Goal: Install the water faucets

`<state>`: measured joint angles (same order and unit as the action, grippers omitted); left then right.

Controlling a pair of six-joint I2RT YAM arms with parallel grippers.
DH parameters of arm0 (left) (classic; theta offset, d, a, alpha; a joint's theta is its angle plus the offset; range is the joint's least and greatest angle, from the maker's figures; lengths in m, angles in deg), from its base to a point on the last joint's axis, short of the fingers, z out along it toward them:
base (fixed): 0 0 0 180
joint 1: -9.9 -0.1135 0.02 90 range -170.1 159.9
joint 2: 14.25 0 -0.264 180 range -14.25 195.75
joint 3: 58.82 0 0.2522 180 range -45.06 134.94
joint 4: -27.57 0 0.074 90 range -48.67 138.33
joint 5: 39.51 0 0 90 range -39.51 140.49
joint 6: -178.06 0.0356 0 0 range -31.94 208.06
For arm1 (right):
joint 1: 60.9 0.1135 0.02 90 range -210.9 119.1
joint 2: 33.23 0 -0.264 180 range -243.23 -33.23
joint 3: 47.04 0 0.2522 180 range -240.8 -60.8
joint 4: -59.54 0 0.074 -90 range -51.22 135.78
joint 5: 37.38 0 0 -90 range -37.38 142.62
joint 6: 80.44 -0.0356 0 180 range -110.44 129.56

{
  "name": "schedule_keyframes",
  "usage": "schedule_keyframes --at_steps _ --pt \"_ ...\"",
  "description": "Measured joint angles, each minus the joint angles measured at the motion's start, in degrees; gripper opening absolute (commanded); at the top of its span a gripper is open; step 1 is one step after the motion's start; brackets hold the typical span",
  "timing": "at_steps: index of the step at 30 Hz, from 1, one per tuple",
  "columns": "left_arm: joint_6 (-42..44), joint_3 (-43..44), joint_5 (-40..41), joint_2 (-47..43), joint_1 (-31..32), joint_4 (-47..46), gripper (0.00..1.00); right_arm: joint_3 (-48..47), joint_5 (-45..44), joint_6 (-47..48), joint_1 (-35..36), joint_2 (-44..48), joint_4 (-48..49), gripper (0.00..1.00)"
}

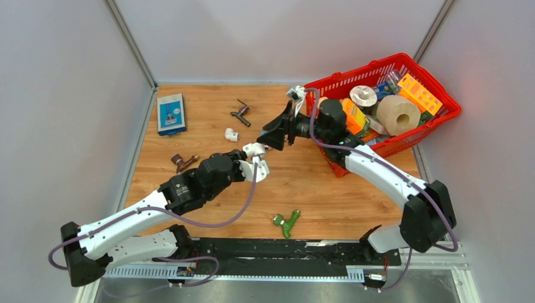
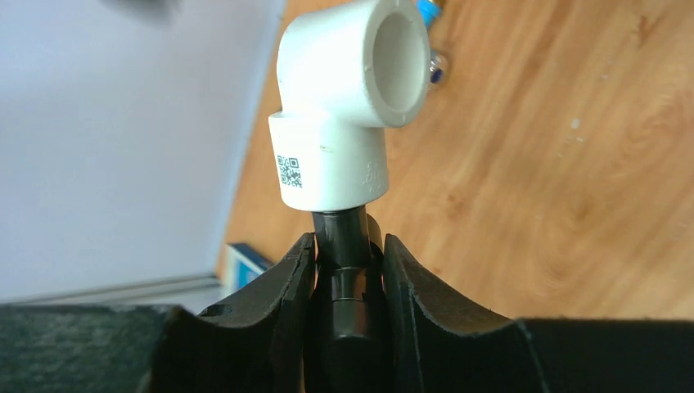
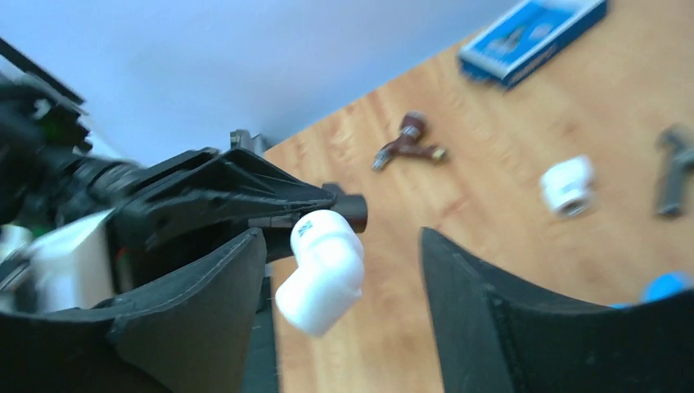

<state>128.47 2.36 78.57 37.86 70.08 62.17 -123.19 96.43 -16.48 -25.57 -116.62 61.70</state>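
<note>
My left gripper (image 1: pixel 252 158) (image 2: pixel 349 241) is shut on a dark cylindrical stem (image 2: pixel 342 233) that has a white elbow fitting (image 2: pixel 348 106) on its end, held above the table's middle. My right gripper (image 1: pixel 268 136) (image 3: pixel 342 237) is open and faces it. In the right wrist view the elbow (image 3: pixel 323 270) lies between the two fingers, nearer the left one, and I cannot tell whether it touches. The dark-grey metal faucet (image 1: pixel 241 112) (image 3: pixel 675 168) lies at the back. The green faucet (image 1: pixel 286 222) lies near the front edge. The blue-handled faucet is not clearly seen.
A second white elbow (image 1: pixel 232 134) (image 3: pixel 567 184) and a brown faucet (image 1: pixel 183 162) (image 3: pixel 409 143) lie on the wood. A blue box (image 1: pixel 171 113) sits at the back left. A red basket (image 1: pixel 378 63) of assorted items stands at the back right. A blurred blue thing (image 3: pixel 667 286) shows by my right finger.
</note>
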Motion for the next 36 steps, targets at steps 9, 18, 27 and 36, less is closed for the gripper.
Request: schedule_keyframes --at_steps 9,18,27,36 --pt "-10.12 5.75 -38.91 2.58 -23.98 15.56 0.00 4.50 3.26 38.45 -1.31 16.55 -6.16 0.74" --pt "-7.13 21.11 -69.13 17.90 -29.99 27.89 0.00 11.02 9.14 61.51 1.25 19.74 -15.58 0.70" --pt "-0.68 29.16 -75.01 25.99 -29.86 38.77 0.00 10.56 10.12 67.65 4.00 16.65 -18.51 0.64" --pt "-0.09 33.44 -70.10 27.28 -25.38 43.50 0.00 6.78 11.76 67.32 4.35 10.97 -21.77 0.16"
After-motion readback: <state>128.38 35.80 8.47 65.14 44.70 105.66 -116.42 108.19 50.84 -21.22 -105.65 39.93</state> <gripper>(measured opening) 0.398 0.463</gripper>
